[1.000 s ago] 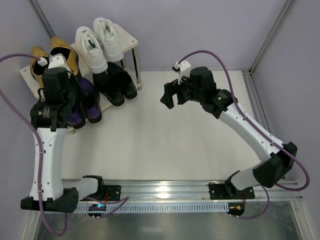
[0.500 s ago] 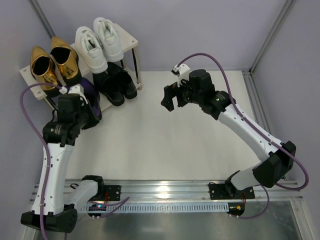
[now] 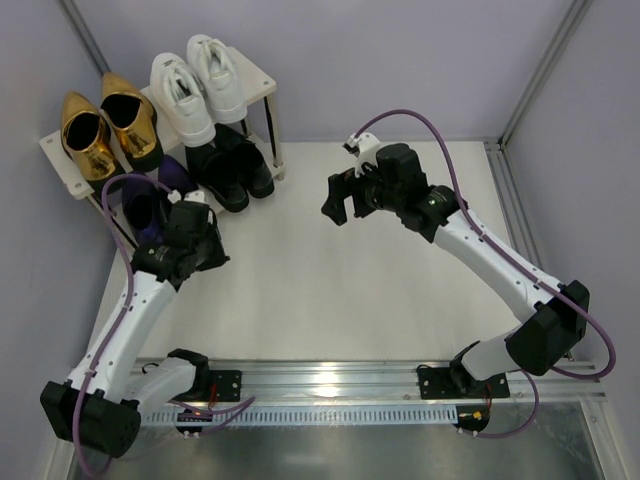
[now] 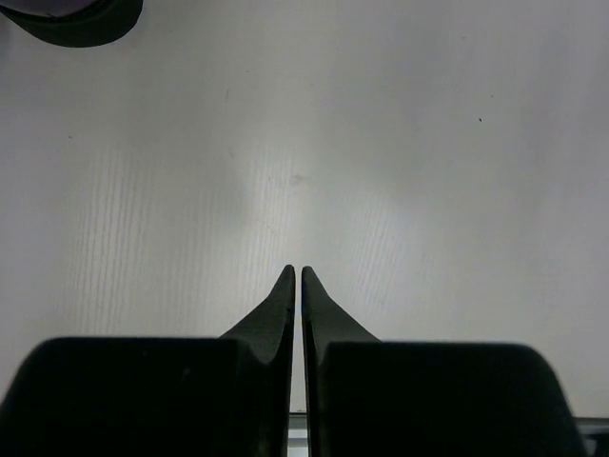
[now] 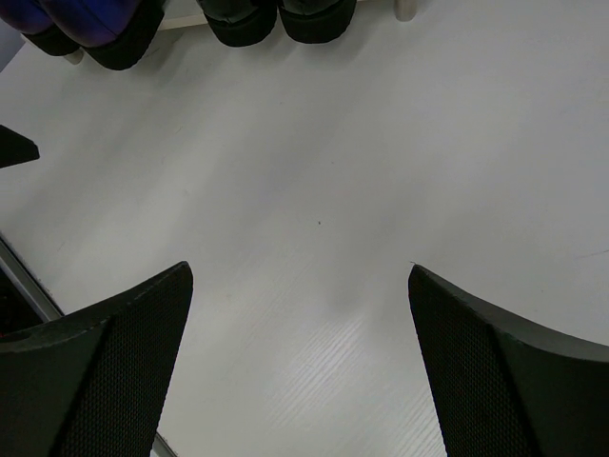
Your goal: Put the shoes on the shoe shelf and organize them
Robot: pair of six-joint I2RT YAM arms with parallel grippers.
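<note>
The shoe shelf point(image 3: 258, 78) stands at the back left. Gold loafers point(image 3: 100, 130) and white sneakers point(image 3: 195, 85) sit on its top board. Below them are the black shoes point(image 3: 235, 172) and the purple shoes point(image 3: 150, 200), toes pointing out over the table. My left gripper point(image 3: 205, 255) hangs shut and empty over bare table just in front of the purple pair; the left wrist view has its fingertips point(image 4: 295, 273) pressed together. My right gripper point(image 3: 338, 205) stands wide open and empty mid-table, facing the shelf. In its wrist view are the purple toes point(image 5: 95, 29) and black toes point(image 5: 276, 19).
A shelf leg point(image 5: 407, 9) stands right of the black toes. A dark shoe toe point(image 4: 71, 19) shows at the top left of the left wrist view. Metal frame posts rise at the back corners, and a rail point(image 3: 330, 380) runs along the near edge.
My left arm has pulled back from the shelf toward the near side and lowered over the table, uncovering the gold loafers and purple shoes. The right arm has barely moved.
</note>
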